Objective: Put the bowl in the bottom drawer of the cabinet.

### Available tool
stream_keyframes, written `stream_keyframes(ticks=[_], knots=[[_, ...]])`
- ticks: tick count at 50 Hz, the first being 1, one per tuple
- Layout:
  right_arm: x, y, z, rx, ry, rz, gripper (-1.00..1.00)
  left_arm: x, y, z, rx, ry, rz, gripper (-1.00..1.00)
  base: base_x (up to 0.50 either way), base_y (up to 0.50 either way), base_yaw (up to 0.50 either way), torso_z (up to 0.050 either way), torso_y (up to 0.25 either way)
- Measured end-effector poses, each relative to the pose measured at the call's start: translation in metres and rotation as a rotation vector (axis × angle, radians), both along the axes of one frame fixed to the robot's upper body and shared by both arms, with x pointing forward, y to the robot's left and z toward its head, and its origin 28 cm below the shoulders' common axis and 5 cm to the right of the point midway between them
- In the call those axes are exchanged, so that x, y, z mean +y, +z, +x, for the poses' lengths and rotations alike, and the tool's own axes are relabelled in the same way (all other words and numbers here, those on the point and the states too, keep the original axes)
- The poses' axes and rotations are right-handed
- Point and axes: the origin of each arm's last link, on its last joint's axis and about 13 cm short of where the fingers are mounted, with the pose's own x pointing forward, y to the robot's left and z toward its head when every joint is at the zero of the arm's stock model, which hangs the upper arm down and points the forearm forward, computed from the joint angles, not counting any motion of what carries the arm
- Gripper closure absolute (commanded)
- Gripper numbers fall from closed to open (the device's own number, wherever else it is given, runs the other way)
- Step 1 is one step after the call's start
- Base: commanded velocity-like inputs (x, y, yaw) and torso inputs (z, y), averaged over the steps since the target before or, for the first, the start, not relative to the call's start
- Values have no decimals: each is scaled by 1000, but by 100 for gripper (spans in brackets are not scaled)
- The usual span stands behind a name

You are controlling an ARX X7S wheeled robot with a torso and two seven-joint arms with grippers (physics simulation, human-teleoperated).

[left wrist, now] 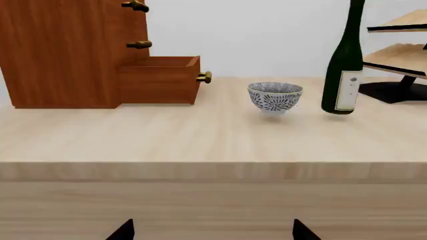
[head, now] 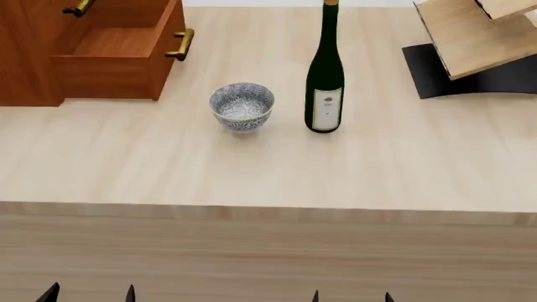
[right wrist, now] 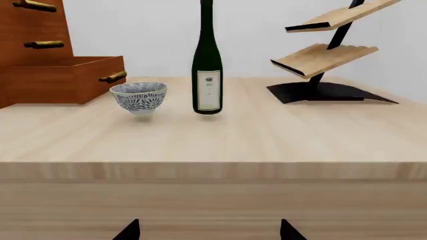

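The bowl (head: pixel 241 106) is sitting upright on the pale wooden surface (head: pixel 268 170), well ahead of both hands and between them. The left hand (head: pixel 88 294) and the right hand (head: pixel 351 296) are both waiting low at the near edge, fingertips spread wide, holding nothing. Ahead and outward of the left hand, the cabinet (head: pixel 29 56) is standing with the bottom drawer (head: pixel 117 60) pulled open, near the bowl but apart. A wine bottle (head: pixel 326 75) is standing just beside the bowl, ahead of the right hand, and a wooden rack (head: pixel 470 44) is standing farther off.
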Motion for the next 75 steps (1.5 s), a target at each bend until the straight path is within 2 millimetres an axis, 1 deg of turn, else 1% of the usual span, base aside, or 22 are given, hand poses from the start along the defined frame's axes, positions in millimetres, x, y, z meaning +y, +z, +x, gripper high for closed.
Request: stream_keyframes(ticks=[17, 28, 47, 67, 71, 75], knots=[[2, -3, -1, -14, 1, -8, -100, -1, -2, 2, 5, -19, -24, -100, 0, 0, 0, 0, 0], [4, -4, 0, -15, 10, -14, -100, -1, -4, 1, 1, -38, -44, -100, 0, 0, 0, 48, 0], [6, -1, 1, -25, 21, -21, -100, -1, -1, 1, -30, -50, -42, -100, 0, 0, 0, 50, 0], [5, 12, 6, -49, 23, -38, -100, 3, 7, 2, -61, -54, -28, -100, 0, 0, 0, 50, 0], [3, 17, 8, -58, 16, -41, -100, 6, 11, 4, -76, -54, -12, -100, 0, 0, 0, 2, 0], [1, 23, 11, -68, 6, -46, -100, 10, 20, 7, -94, -56, -9, -100, 0, 0, 0, 0, 0]])
